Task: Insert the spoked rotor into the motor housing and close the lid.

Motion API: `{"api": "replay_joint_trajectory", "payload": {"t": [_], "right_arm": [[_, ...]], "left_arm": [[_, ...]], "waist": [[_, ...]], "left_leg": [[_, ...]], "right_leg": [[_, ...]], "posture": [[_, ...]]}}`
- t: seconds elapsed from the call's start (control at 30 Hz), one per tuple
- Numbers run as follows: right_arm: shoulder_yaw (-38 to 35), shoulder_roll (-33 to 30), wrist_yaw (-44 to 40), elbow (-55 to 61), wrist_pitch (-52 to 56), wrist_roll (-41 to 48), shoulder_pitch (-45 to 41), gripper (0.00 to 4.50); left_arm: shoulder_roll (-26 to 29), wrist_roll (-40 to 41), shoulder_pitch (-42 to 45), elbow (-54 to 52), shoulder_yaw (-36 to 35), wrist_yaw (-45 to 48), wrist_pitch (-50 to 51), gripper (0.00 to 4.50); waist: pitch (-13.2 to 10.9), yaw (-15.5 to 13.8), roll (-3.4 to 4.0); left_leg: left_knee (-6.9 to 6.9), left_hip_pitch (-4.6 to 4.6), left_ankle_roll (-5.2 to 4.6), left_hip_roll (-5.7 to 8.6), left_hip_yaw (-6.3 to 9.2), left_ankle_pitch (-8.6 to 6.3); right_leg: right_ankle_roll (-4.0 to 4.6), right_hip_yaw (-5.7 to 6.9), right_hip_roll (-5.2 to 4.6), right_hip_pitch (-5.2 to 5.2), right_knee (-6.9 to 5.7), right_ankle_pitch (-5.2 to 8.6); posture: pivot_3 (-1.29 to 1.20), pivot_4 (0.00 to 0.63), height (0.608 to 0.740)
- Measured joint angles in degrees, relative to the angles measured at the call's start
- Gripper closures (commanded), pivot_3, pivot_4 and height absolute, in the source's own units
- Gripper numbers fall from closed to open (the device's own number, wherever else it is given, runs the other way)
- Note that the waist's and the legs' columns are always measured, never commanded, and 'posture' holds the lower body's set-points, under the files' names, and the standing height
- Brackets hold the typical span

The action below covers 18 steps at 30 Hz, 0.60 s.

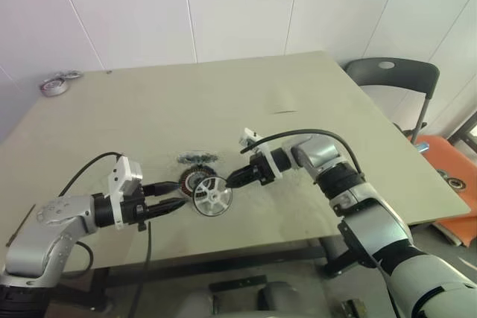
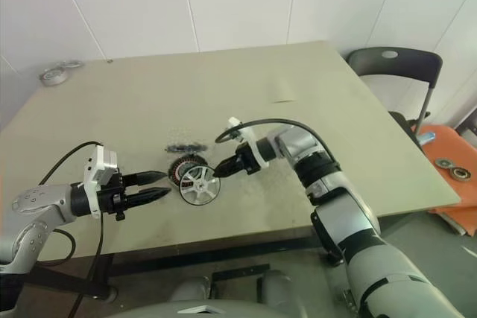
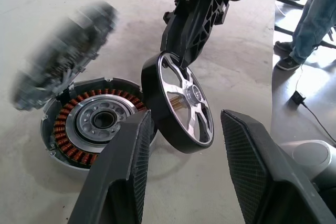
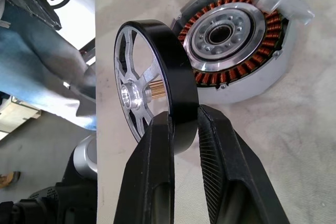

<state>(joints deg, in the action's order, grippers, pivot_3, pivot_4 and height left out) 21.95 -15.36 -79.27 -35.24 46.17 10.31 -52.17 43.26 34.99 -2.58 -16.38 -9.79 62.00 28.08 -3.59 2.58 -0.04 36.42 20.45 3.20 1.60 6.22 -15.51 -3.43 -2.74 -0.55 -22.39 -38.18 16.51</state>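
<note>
The right pincer (image 4: 184, 129) clamps the dark rim of the flat silver six-spoked rotor (image 4: 149, 85), held on edge at frame centre beside the squat copper-wound motor housing (image 4: 236, 40) on the beige surface (image 1: 298, 87). The left pincer (image 3: 181, 145) hangs spread, holding nothing, just beside the rotor.
</note>
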Motion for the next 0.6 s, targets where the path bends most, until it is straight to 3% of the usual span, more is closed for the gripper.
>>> {"api": "replay_joint_trajectory", "payload": {"t": [0.3,0.6], "right_arm": [[-0.01,-0.4,-2.67,1.89,5.55,2.46,-0.31,4.1],[0.07,4.11,-0.95,-3.56,3.05,1.7,-3.45,4.1]], "left_arm": [[0.18,-0.08,0.01,0.5,0.0,0.51,-0.08,2.24],[6.41,-5.82,-0.1,6.54,-1.36,4.17,-7.25,2.24]], "waist": [[0.0,0.03,0.0],[0.0,0.01,0.0]], "left_leg": [[0.0,-0.01,0.0,-0.01,0.0,0.0],[-0.06,0.01,0.0,0.01,0.0,0.0]], "right_leg": [[0.0,0.0,0.01,-0.01,-0.01,0.0],[0.0,0.01,0.0,-0.05,0.03,0.0]], "posture": [[0.0,0.0,0.74],[0.0,0.0,0.74]]}}
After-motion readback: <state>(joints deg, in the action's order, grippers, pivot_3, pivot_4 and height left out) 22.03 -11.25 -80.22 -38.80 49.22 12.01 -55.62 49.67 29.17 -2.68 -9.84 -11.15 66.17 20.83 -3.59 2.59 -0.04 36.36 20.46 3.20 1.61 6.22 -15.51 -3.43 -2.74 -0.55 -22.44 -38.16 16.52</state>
